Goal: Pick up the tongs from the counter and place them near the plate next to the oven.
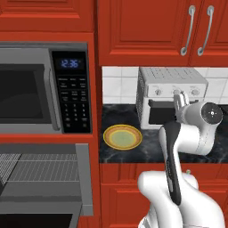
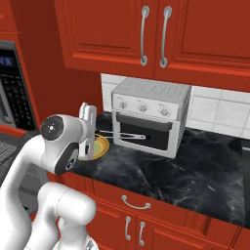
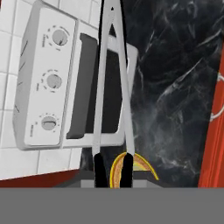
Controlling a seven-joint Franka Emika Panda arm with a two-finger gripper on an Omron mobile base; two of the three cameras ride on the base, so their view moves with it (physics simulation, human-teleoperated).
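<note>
Counter: glossy black with white marble veining. Plate: yellow rim, paler greenish centre. Tongs: grey metal arms. Toaster oven: white body, dark glass door, pale knobs. Cabinets: red, with silver handles. Wall tiles at 3 o'clock of the oven: white. Microwave: grey, black keypad panel, blue clock digits

Bare counter lies open to the right of the toaster oven and along its front edge. The plate occupies the corner between the toaster oven and the red cabinet side holding the microwave. Upper cabinets limit clearance overhead; the tiled wall closes the rear.
</note>
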